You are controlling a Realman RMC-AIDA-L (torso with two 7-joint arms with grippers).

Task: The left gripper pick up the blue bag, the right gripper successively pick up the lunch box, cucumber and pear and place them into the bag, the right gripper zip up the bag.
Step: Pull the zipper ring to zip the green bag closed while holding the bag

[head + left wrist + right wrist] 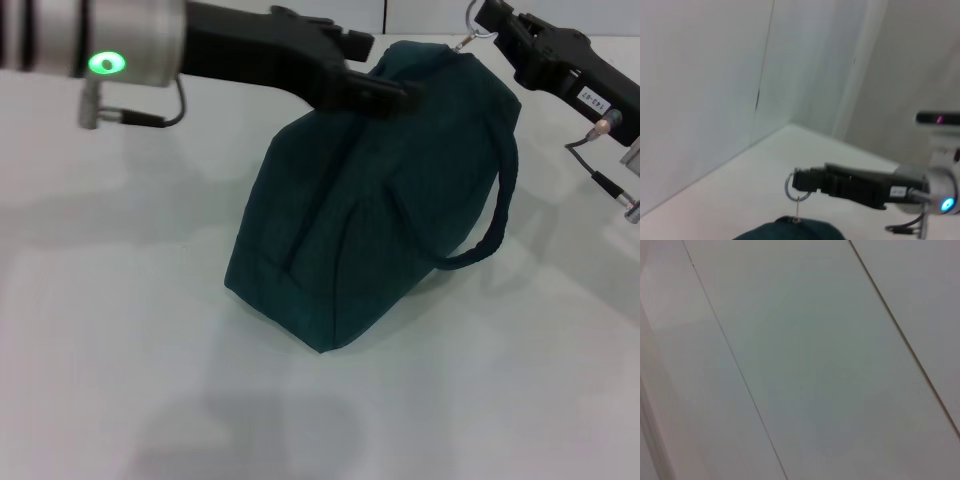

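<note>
The blue bag point(370, 220) stands on the white table, closed along its top, with one loop handle point(500, 215) hanging down its right side. My left gripper point(388, 95) reaches in from the upper left and is open near the bag's top edge. My right gripper point(488, 20) is at the bag's far right top corner, shut on the ring zip pull point(477, 36). The left wrist view shows the right gripper point(799, 180) holding the ring point(789, 186) above the bag's top point(790, 231). The lunch box, cucumber and pear are out of view.
The white table point(120, 330) spreads around the bag. A pale panelled wall point(800, 360) fills the right wrist view and stands behind the table in the left wrist view point(705, 90).
</note>
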